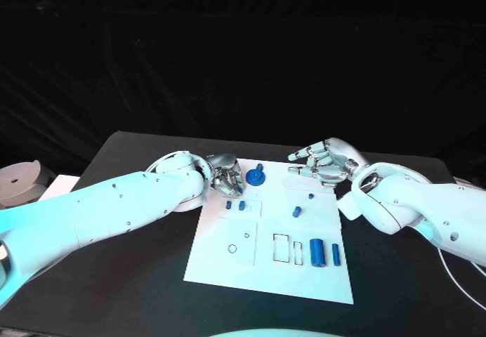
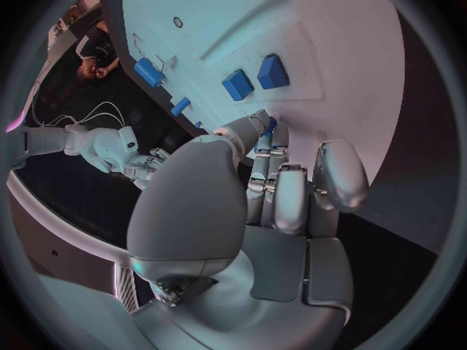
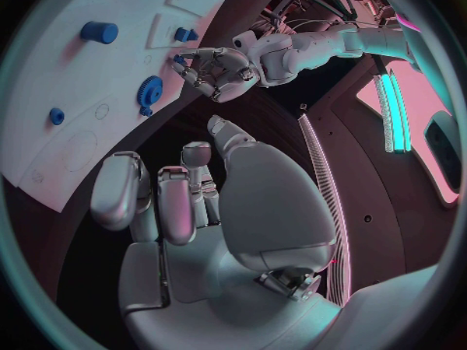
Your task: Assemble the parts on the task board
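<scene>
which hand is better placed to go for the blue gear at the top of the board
Left, probably. The left hand sits at the task board edge right beside the blue gear; the right hand hovers farther off, past the far corner. The left holds a small blue part.

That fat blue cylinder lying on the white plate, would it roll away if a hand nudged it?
Probably: the blue cylinder lies on its side on the flat task board, so a sideways nudge would likely roll it. It looks stiff, like solid plastic. Its smooth surface may be slippery between metal fingers.

Blue parts point(image 1: 317, 251) on white task board point(image 1: 243, 263), black table point(image 1: 132, 295)
</scene>
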### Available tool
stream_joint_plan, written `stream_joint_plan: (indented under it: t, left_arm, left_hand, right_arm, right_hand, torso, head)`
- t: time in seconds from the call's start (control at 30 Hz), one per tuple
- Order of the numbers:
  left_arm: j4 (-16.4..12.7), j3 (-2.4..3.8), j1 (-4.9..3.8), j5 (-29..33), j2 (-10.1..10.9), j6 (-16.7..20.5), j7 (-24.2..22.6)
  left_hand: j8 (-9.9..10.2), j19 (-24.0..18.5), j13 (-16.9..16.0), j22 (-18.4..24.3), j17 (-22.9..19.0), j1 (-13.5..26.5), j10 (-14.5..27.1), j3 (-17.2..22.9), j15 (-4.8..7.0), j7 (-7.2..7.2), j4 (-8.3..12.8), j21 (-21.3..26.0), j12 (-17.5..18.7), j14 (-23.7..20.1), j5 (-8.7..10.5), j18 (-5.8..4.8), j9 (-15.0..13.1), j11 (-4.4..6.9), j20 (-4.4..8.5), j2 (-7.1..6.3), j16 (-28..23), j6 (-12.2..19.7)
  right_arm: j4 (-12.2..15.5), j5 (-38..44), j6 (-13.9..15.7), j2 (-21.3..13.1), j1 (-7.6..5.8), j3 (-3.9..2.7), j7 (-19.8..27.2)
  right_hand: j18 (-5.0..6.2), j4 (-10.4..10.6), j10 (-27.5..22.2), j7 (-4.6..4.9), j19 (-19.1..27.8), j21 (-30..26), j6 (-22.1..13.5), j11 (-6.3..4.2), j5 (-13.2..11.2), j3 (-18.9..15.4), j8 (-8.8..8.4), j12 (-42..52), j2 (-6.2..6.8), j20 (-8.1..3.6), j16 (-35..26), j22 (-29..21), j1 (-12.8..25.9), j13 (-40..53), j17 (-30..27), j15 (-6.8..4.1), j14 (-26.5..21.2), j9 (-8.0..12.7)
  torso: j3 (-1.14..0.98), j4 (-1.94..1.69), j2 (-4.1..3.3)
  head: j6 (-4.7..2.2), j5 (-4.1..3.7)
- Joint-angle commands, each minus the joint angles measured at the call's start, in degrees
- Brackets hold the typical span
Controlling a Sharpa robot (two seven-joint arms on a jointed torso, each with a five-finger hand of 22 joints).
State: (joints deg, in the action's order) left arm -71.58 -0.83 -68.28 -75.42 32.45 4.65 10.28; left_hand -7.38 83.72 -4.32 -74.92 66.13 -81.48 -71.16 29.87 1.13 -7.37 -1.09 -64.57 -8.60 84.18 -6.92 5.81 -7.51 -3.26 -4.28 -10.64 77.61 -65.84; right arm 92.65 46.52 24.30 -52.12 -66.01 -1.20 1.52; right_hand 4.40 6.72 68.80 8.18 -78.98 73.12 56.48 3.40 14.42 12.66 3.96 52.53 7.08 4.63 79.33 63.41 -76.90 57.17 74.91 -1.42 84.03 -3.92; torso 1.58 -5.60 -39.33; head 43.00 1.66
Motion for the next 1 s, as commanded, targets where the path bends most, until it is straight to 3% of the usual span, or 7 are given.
stream_joint_plan:
  t: [0.03,0.33,0.8,1.0]
  left_arm:
    - [-0.1,0.00,0.04,-1.0,-0.2,0.6,0.0]
    - [0.4,-0.01,0.12,-1.0,-0.8,-0.4,0.5]
    - [1.0,-0.08,0.29,-0.8,-1.0,-3.2,1.0]
    - [1.1,-0.09,0.29,-0.2,-1.0,-3.0,0.8]
  left_hand:
    - [-0.1,1.2,-0.1,-0.2,-0.1,0.2,-0.6,0.0,0.36,-0.03,0.3,-0.6,0.3,1.6,-0.35,-0.89,-0.1,-0.01,0.09,0.49,-0.2,-0.5]
    - [-0.1,1.2,-0.1,-0.3,-0.1,0.2,-0.7,0.0,0.37,-0.03,0.3,-0.7,0.4,1.6,-0.34,-0.91,-0.1,0.00,0.10,0.50,-0.1,-0.5]
    - [0.9,1.1,0.2,-0.3,-0.6,1.2,0.3,-0.3,0.11,-0.22,0.4,-0.5,1.8,1.5,0.00,-0.90,0.3,-0.38,-0.02,0.18,-0.2,0.4]
    - [3.5,0.9,0.5,-0.1,-1.2,2.3,2.3,-0.4,-0.28,-0.24,0.3,0.0,3.7,1.4,-0.07,-0.81,1.3,-0.81,-0.31,-0.61,-0.3,4.0]
  right_arm:
    - [0.1,0.5,-0.7,0.1,0.04,0.00,0.4]
    - [0.1,0.5,-0.8,0.1,0.04,0.00,0.4]
    - [0.1,0.6,-1.0,0.0,0.04,0.01,0.3]
    - [0.1,0.6,-1.0,0.0,0.05,0.01,0.3]
  right_hand:
    - [1.07,-0.1,-0.4,0.29,0.2,-0.4,-0.2,-0.16,0.3,-0.2,0.10,0.0,-0.54,0.00,-0.2,0.0,-0.1,0.0,1.9,0.20,2.6,-0.1]
    - [1.07,-0.1,-0.4,0.29,0.2,-0.4,-0.2,-0.16,0.3,-0.2,0.10,0.0,-0.54,0.00,-0.2,0.0,-0.1,0.0,1.9,0.20,2.6,-0.1]
    - [1.08,-0.1,-0.4,0.29,0.3,-0.4,-0.2,-0.15,0.3,-0.2,0.10,-0.1,-0.54,0.01,-0.2,-0.1,-0.1,-0.1,1.9,0.20,2.6,-0.1]
    - [1.08,-0.1,-0.4,0.29,0.3,-0.4,-0.2,-0.15,0.3,-0.2,0.10,-0.1,-0.54,0.01,-0.2,-0.1,-0.1,-0.1,1.9,0.20,2.6,-0.1]
  torso:
    - [-0.01,-0.06,0.02]
    - [0.04,0.07,-0.06]
    - [0.00,-0.02,0.02]
    - [0.01,0.03,0.02]
  head:
    - [-0.02,0.06]
    - [0.00,0.15]
    - [0.24,-0.05]
    - [0.26,0.00]
